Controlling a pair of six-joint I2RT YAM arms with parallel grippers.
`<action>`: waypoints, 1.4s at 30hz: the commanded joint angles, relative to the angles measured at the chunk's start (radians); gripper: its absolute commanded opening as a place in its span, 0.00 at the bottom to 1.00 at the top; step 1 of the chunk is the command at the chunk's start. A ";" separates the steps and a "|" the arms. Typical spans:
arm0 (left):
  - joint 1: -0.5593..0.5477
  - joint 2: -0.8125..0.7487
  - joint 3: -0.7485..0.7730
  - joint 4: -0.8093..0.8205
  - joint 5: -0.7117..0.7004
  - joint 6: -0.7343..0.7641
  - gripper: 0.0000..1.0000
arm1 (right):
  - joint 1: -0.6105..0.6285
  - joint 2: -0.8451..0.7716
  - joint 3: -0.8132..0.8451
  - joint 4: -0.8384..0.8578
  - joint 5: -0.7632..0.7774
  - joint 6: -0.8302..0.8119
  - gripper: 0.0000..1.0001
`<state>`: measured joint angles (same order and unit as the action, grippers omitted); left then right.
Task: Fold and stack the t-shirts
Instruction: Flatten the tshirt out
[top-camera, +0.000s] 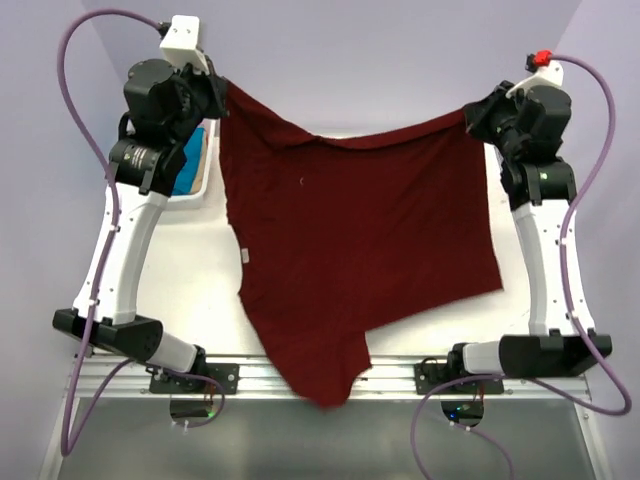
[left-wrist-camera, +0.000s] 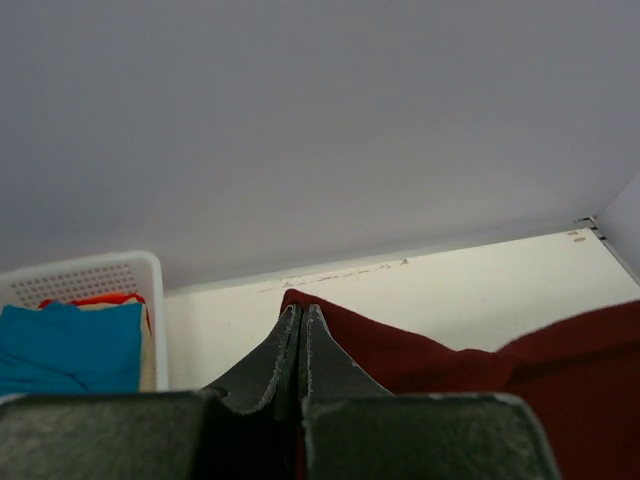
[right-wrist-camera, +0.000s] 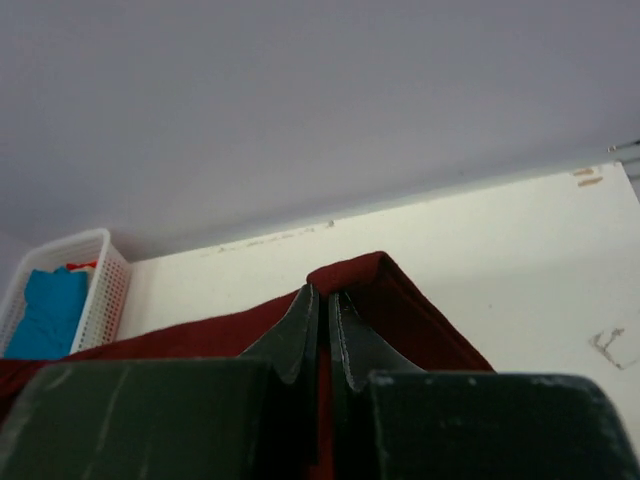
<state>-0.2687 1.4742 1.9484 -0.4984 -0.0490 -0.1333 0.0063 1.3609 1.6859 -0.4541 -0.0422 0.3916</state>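
Left hand, closest to its wrist lens, is clenched on one top corner of the maroon t-shirt at 10 o'clock. Right hand pinches the other corner at 2 o'clock. Cloth is soft, matte and plain. It sags between the grips, and its lower tail drapes over the tabletop edge at 6 o'clock. Teal t-shirt sits folded in the white slatted basket at 9 o'clock. My judgement: spreading stage, no fold made yet. Next I need to lower both corners evenly, fabric taut, so it lands flat.
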 joint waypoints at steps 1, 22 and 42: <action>0.006 -0.230 0.009 0.090 0.072 0.021 0.00 | -0.002 -0.274 -0.027 0.164 -0.050 -0.022 0.00; 0.063 -0.798 -0.241 0.185 0.352 -0.072 0.00 | -0.002 -0.645 0.066 0.045 -0.036 0.012 0.00; 0.089 0.196 -0.573 0.377 -0.224 0.047 0.00 | -0.002 0.493 -0.126 -0.026 0.257 0.110 0.00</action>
<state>-0.2054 1.6035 1.2774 -0.2390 -0.1707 -0.1146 0.0063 1.8149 1.4155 -0.5270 0.1734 0.4774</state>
